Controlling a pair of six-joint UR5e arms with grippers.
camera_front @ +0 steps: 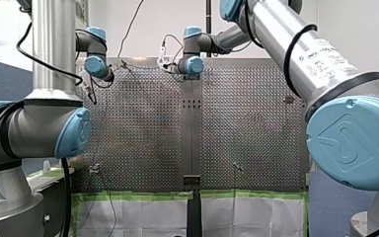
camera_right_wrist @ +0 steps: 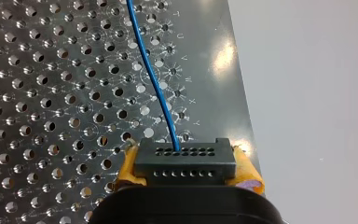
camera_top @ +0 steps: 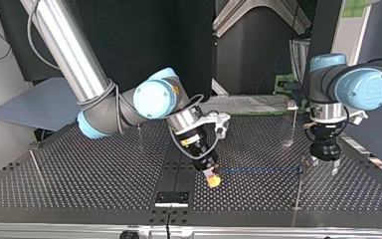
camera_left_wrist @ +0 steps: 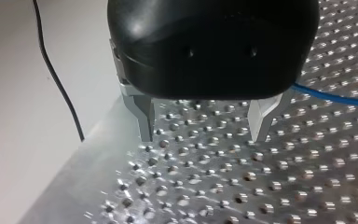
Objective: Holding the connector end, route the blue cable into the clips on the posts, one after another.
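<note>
While clamping connector (camera_right_wrist: 185,161) in right gripper (camera_top: 213,178) by the table's (camera_top: 79,179) edge, stretched blue cable (camera_right_wrist: 156,84) toward a post (camera_top: 298,191); hovered left gripper (camera_left_wrist: 204,133) spread, empty; probably mid-routing; next needed clip seating.

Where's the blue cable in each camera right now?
Front view: cannot make it out.
Top view: blue cable runs level from my right gripper to a post.
Left wrist view: beside my left gripper.
Right wrist view: runs ahead from the connector.
Shared landmark: the perforated table.
</note>
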